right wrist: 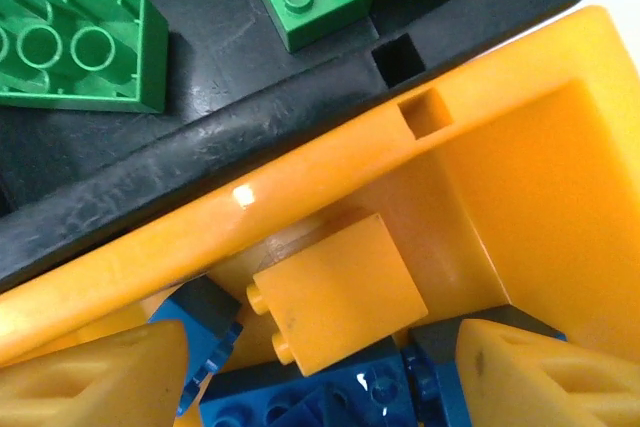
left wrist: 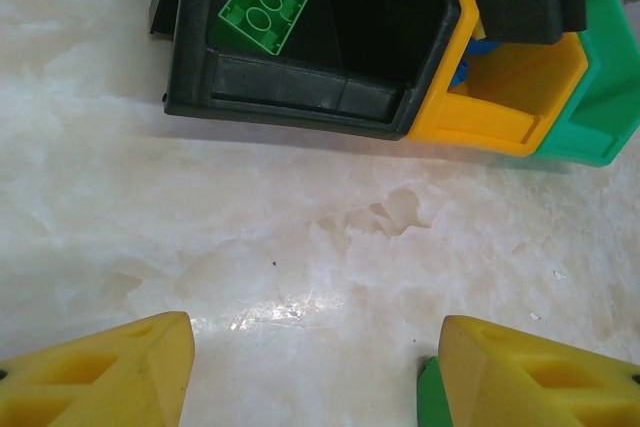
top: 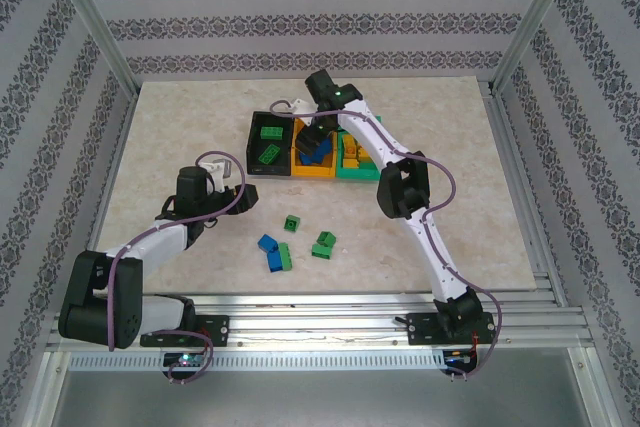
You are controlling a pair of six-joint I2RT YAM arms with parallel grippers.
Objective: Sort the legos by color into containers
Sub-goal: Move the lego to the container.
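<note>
Three containers stand in a row mid-table: black [top: 257, 142], yellow-orange [top: 300, 169], green [top: 357, 174]. Green legos [top: 268, 154] lie in the black one, blue legos [top: 320, 152] in the yellow-orange one, yellow-orange legos [top: 350, 152] in the green one. My right gripper [top: 315, 137] hangs open over the yellow-orange container [right wrist: 540, 177]. Between its fingers, untouched, a yellow-orange lego [right wrist: 335, 292] lies on blue legos [right wrist: 330, 402]. My left gripper [top: 245, 192] stands open low over bare table in front of the black container [left wrist: 300, 97], nothing between its fingers [left wrist: 100, 372]. A green lego's edge [left wrist: 428, 397] peeks beside its right finger.
Loose legos lie on the table nearer the arms: a green one [top: 291, 223], two blue ones [top: 267, 243] beside another green [top: 285, 256], and two more green ones [top: 324, 245]. Metal frame posts and rails edge the table.
</note>
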